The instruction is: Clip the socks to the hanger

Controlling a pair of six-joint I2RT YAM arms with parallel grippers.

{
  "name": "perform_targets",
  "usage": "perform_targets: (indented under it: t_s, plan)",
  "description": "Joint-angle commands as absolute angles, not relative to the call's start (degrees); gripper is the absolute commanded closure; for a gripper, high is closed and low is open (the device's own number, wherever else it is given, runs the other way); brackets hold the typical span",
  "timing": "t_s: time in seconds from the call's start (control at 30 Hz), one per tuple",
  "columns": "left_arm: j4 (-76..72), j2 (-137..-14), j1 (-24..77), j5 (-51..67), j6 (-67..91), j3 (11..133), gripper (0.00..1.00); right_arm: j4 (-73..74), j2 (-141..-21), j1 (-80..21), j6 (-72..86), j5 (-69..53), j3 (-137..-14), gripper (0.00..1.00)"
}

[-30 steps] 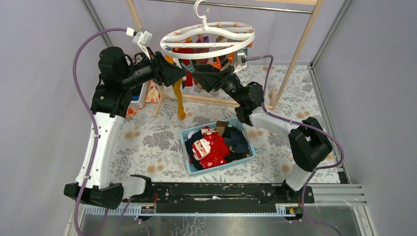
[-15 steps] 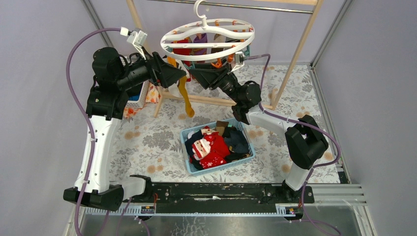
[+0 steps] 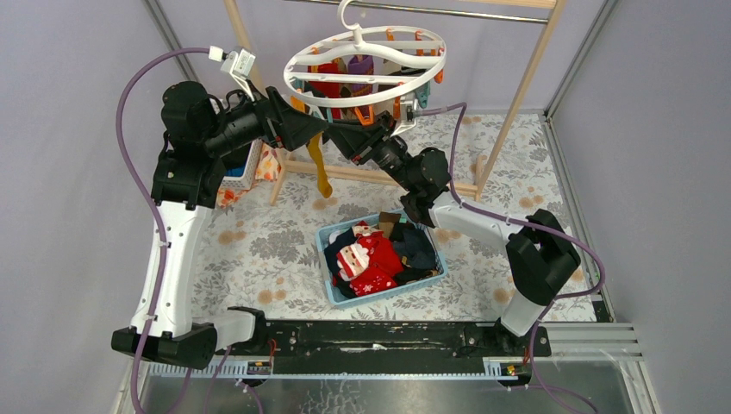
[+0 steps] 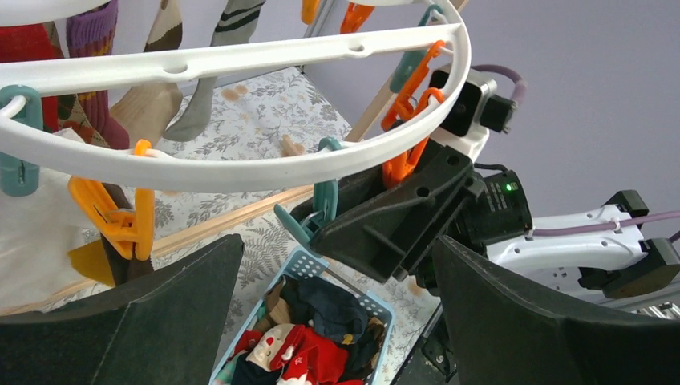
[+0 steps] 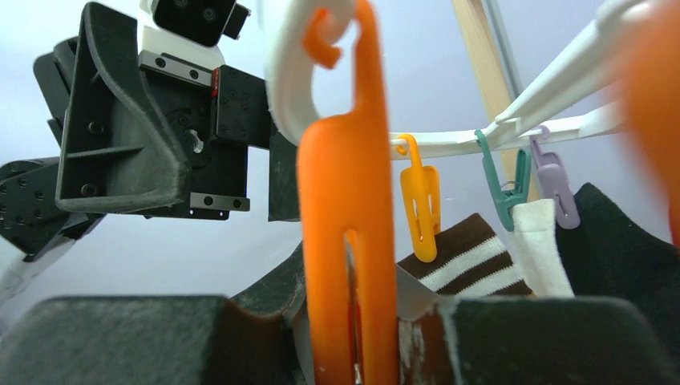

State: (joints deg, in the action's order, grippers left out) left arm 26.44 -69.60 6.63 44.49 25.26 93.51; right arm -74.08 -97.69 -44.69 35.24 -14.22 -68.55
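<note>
Now an orange clip (image 5: 349,265) of the hanger (image 5: 282,80) sits between the right fingers (image 5: 112,341).

I'm looking at a floral-patterned surface (image 3: 259,250) with a light-blue basket (image 3: 392,291) near its middle. A wooden rail frame (image 3: 517,95) stands along the far edge. A white lattice basket (image 3: 250,166) sits toward the far left corner.

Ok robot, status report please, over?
Left hand open, just below hanger. Right hand around an orange clip, grip unclear. Mustard sock hangs by left hand; more socks wait in basket.
</note>
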Motion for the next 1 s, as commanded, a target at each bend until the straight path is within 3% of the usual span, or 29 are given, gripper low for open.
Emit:
perform_targets:
  t_s: [0.0, 0.4, 0.67, 0.97]
  plan:
    - [21.81, -71.36, 6.24, 43.48, 28.74, 94.29, 0.05, -71.53, -94.16, -47.32, 25.46, -6.91, -69.35, 0.9]
    - [20.73, -73.91, 6.24, 41.18, 32.16, 95.67, 0.2, -64.96, -94.35, -52.17, 14.21, 4.5, -72.7, 0.92]
    - [20.7, -73.38, 6.2, 40.68, 32.43, 93.43, 0.24, -64.86, -95.42, -52.77, 13.64, 5.6, -74.08, 0.92]
    - [19.98, -73.21, 6.24, 40.95, 32.86, 91.04, 0.38, -64.38, -95.89, -53.25, 13.71, 5.04, -74.82, 0.92]
